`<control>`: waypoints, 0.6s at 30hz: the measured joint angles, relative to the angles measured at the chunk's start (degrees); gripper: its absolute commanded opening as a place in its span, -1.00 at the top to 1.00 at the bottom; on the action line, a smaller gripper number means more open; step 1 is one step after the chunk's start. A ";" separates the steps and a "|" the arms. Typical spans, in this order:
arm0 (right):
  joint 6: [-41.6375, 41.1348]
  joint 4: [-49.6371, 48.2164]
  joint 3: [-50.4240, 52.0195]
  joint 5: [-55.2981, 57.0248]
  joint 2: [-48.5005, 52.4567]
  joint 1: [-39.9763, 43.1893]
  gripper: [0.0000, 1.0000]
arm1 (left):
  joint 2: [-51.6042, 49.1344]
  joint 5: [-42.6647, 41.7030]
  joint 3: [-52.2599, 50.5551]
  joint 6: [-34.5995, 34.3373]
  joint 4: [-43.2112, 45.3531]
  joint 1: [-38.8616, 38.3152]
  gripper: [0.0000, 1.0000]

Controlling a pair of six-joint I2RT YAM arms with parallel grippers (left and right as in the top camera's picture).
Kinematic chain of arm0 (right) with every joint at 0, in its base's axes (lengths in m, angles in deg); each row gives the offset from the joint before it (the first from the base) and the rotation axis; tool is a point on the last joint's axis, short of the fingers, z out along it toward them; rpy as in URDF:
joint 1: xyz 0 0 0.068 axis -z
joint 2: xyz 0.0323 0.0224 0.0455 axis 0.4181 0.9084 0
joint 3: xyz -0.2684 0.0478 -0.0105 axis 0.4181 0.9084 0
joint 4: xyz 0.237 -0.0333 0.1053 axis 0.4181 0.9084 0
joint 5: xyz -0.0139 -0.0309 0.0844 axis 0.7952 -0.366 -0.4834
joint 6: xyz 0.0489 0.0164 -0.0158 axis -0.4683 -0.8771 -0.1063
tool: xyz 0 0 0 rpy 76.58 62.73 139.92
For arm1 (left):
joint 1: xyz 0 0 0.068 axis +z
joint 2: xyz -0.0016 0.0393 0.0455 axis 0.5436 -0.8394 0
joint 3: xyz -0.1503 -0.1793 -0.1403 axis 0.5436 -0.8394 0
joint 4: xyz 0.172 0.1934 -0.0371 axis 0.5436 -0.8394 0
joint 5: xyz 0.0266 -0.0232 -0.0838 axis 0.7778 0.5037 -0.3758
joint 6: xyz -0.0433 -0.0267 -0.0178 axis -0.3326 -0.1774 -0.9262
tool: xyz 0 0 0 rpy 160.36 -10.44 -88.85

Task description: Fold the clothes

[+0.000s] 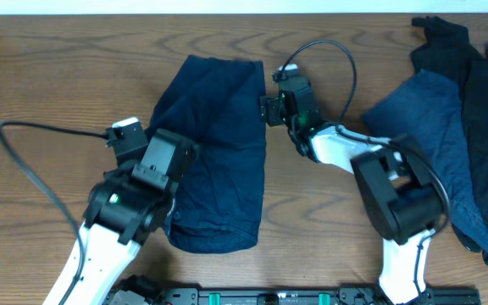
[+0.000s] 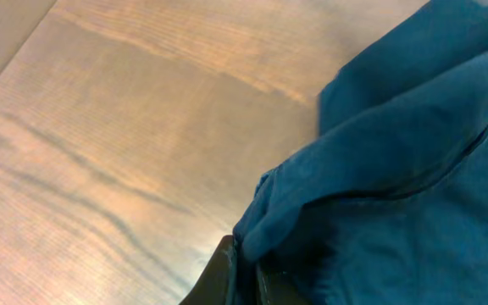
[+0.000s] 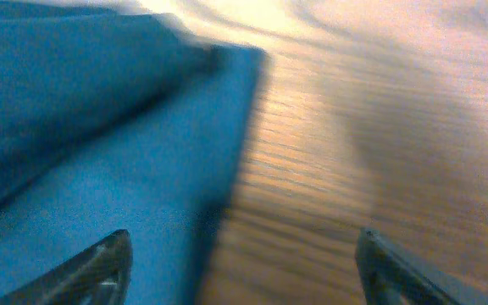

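Observation:
A dark navy garment (image 1: 219, 144) lies folded lengthwise in the middle of the table. My left gripper (image 1: 174, 182) is at its left edge, shut on a fold of the cloth (image 2: 379, 169); the left wrist view shows the cloth pinched between the fingers (image 2: 248, 267). My right gripper (image 1: 267, 108) is open at the garment's right edge. In the right wrist view its fingers (image 3: 240, 254) straddle that cloth edge (image 3: 125, 169), one over the cloth, one over bare wood. No buttons or label show.
A pile of more dark navy and mid-blue clothes (image 1: 456, 127) lies at the right side of the table. Black cables run from both arms. The wooden table (image 1: 58, 76) shows to the left of the garment.

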 measured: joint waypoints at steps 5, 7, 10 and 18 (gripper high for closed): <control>0.50 11.04 -11.02 2.99 6.23 0.33 -0.99 | -2.82 0.02 0.00 -0.22 -1.27 2.12 0.88; 1.27 17.55 -17.29 2.97 8.50 0.37 -0.99 | -2.84 0.04 0.00 -0.24 -1.33 2.49 0.87; 2.75 22.58 -23.74 2.29 11.37 0.37 -0.99 | -2.84 0.07 0.00 -0.28 -1.53 2.64 0.88; 6.38 23.17 -27.47 -0.94 13.73 0.33 -0.64 | -2.84 0.07 0.00 -0.42 -1.53 2.64 0.88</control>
